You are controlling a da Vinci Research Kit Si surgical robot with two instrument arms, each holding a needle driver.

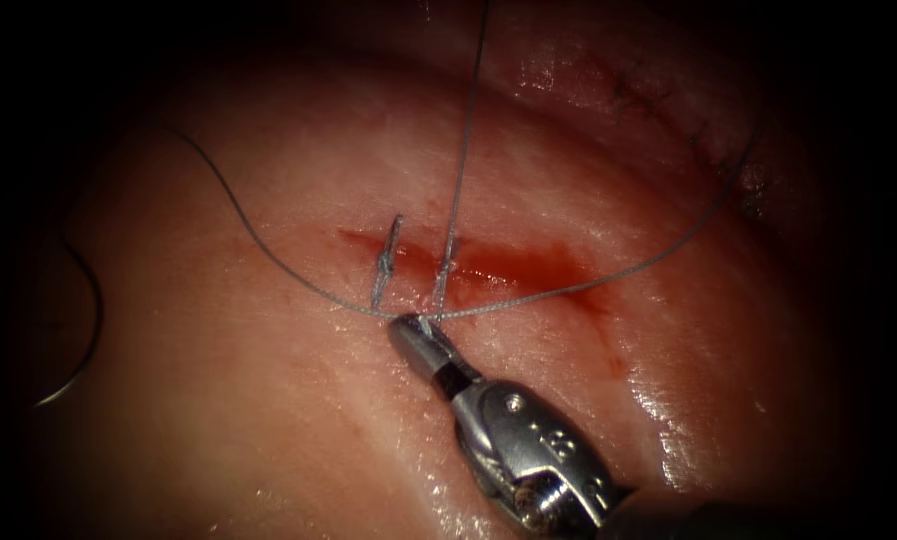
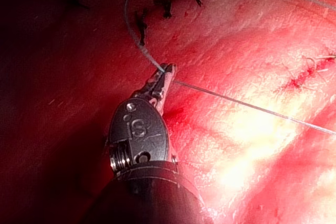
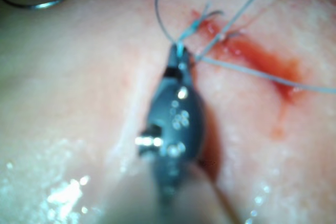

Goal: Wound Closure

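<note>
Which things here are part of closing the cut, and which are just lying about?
In the job: right tool, jaws shut on thread; left tool, likewise; cut; needle, unheld, resting on tissue left of cut.
Lying about: old stitches; red fluid.

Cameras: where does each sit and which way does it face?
Endoscope: above and in front, facing the cut; right claw shut on thread; needle lying free on tissue, left.
Left wrist: along its shaft; left claw shut on thread.
Right wrist: along its shaft; right claw, cut.
Shared: endoscope and right wrist show cut, needle, right claw.
</note>
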